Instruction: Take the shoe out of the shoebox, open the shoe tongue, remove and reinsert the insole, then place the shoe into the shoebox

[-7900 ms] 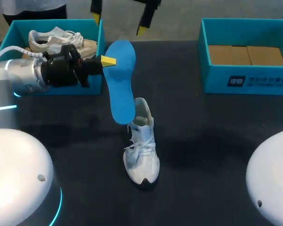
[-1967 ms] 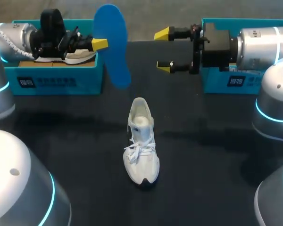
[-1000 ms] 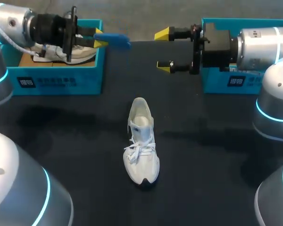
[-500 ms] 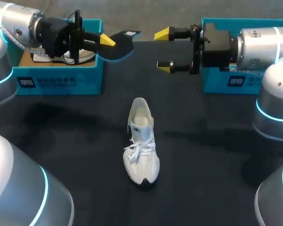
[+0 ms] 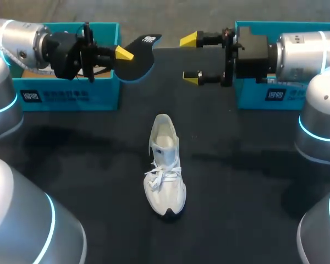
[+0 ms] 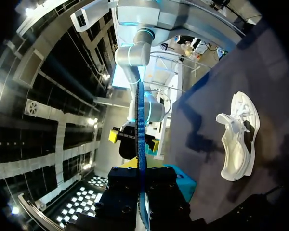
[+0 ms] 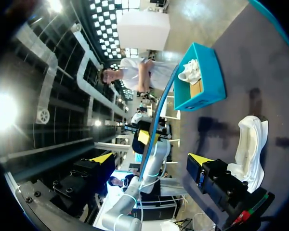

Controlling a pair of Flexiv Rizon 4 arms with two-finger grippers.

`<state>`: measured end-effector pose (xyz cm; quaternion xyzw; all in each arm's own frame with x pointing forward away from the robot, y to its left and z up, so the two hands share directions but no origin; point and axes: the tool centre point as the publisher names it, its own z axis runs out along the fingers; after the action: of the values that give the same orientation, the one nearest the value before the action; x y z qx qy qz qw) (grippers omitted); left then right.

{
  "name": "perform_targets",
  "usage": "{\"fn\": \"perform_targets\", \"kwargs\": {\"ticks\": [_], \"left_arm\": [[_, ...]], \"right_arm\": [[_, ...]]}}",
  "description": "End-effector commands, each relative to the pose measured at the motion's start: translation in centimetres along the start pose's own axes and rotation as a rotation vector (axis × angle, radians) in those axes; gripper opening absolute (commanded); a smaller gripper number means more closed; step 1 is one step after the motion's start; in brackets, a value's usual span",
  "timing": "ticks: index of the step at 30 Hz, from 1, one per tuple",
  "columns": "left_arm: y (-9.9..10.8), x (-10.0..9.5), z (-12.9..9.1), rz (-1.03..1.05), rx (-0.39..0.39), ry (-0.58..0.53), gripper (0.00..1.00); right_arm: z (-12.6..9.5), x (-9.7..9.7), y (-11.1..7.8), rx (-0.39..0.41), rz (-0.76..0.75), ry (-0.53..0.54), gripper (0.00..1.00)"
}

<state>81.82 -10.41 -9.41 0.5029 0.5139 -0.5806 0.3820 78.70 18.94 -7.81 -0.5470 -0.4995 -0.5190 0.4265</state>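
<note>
A: Left gripper (image 5: 122, 54), state?
B: Clenched on the insole (image 5: 137, 55), gripped near one end. In the left wrist view the insole ran edge-on between the fingers. Its dark top side faced the head camera, with a blue edge showing. It was held in the air just beside the left shoebox (image 5: 71, 94), clear of the counter (image 5: 236, 181).
A: Right gripper (image 5: 190, 59)?
B: Spread wide, nothing between the fingers, touching nothing. It hung over the counter just beside the right shoebox (image 5: 286, 94).
A: Shoe?
B: The white shoe (image 5: 165, 168) stood on the counter, laced, toe toward the robot, well apart from both grippers.
A: Hidden?
B: Only one yellow tip of the left gripper showed from the head camera. The left arm (image 5: 22, 41) covered most of the left shoebox's inside, and the right arm (image 5: 302, 52) covered part of the right shoebox. The right wrist view showed a second white shoe (image 7: 190, 71) in the left shoebox.
</note>
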Motion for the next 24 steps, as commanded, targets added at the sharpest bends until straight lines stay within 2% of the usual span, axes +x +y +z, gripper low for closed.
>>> {"fn": "perform_targets", "kwargs": {"ticks": [1,4,10,12,17,24], "left_arm": [[-0.2,0.0,0.0,0.002,-0.006,0.000,0.00],[-0.2,0.0,0.0,0.002,-0.006,0.000,0.00],[-0.3,0.4,1.5,0.184,-0.011,0.051,0.00],[-0.3,0.5,1.8,0.248,0.013,0.036,0.00],[0.2,0.6,2.2,0.300,0.015,0.024,0.00],[0.9,1.5,3.0,0.376,0.020,-0.007,0.00]], "right_arm": [[0.3,0.0,0.0,-0.003,0.000,-0.001,1.00],[0.3,0.0,0.0,-0.003,0.000,-0.001,1.00],[0.3,0.0,0.0,-0.003,0.000,-0.001,1.00],[0.3,0.0,0.0,-0.003,0.000,-0.001,1.00],[0.4,0.0,0.0,-0.002,0.001,0.000,1.00],[2.2,0.4,-0.5,0.030,-0.019,-0.042,1.00]]}}
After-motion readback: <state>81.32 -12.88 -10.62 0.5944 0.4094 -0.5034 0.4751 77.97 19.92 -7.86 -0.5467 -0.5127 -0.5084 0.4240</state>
